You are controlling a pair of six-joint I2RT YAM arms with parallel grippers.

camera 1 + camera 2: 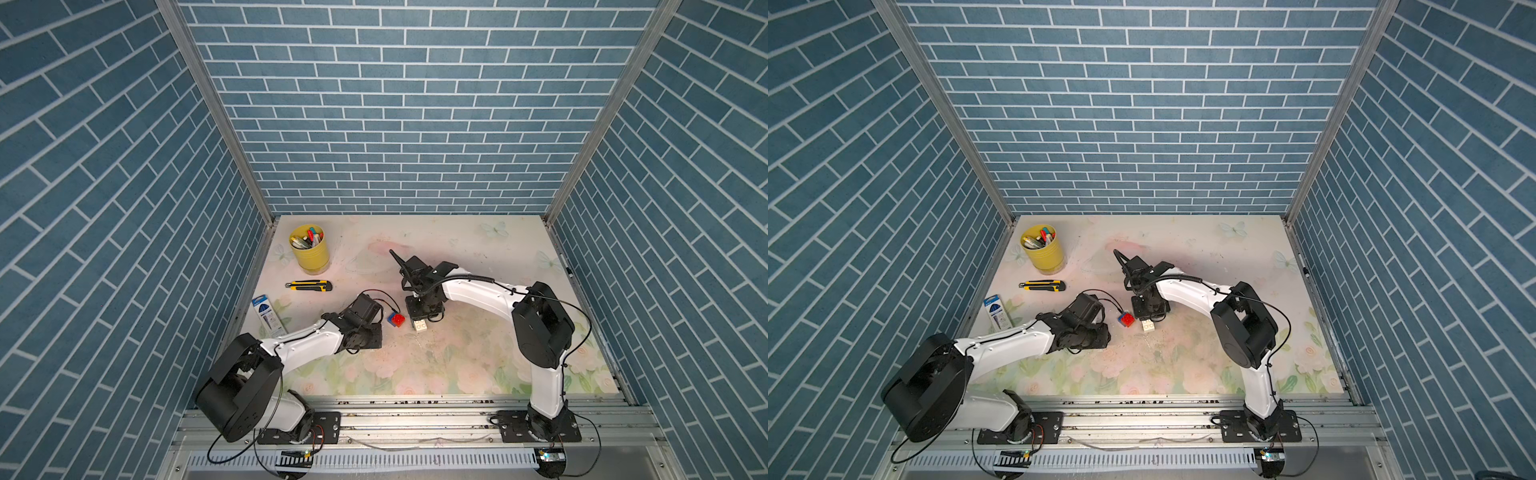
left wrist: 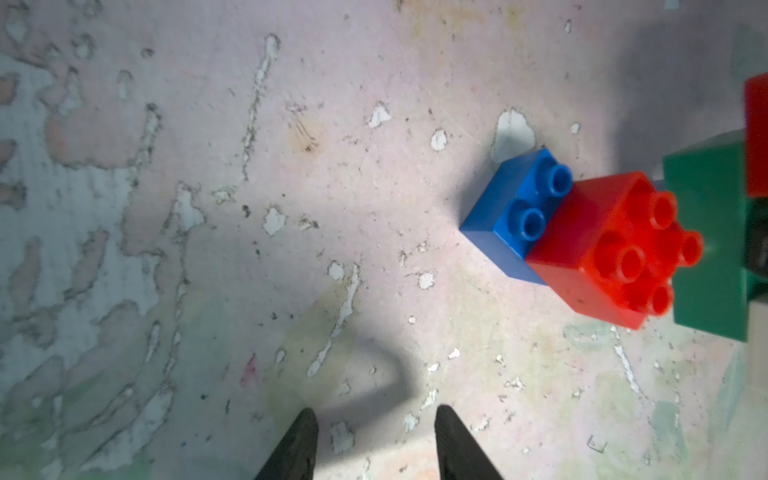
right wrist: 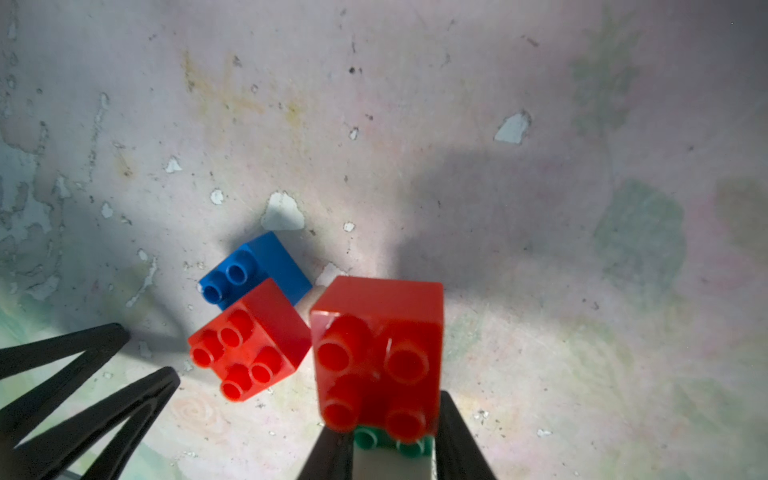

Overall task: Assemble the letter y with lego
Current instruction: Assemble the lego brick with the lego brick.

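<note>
Along the near edge, metal rails (image 1: 415, 419) carry both arm bases. Beyond them the floral desk (image 1: 457, 365) lies open between the two arms as far as the middle. Its right side runs open all the way to the back. Near the left edge a blue-and-white box (image 1: 268, 316) lies flat, and a yellow-and-black utility knife (image 1: 308, 285) lies a little farther in. Blue brick-pattern walls (image 1: 395, 124) close the left, right and far sides.

In the far left corner a yellow cup (image 1: 311, 257) stands upright, holding pens (image 1: 308, 240).

The left arm (image 1: 307, 340) has its bulky joint raised over the near left corner, and its white forearm runs low toward the middle. The left jaws are spread with only bare desk between them, and their black fingers (image 3: 108, 334) end just beside the loose red brick (image 2: 615, 249). That brick sits stepped over half of a blue brick (image 2: 511, 216), leaving two blue studs showing.

The right arm (image 1: 469, 291) rises from the near right, bends high and reaches across to the middle with its wrist turned down. The right jaws pinch the white brick (image 3: 390, 465) of the unfinished letter y (image 1: 420, 325). Joined to the white brick are a green brick (image 2: 706, 249) and an upper red brick (image 3: 378, 353). The letter y is just beside the loose pair at mid-desk. I cannot tell whether they touch.
</note>
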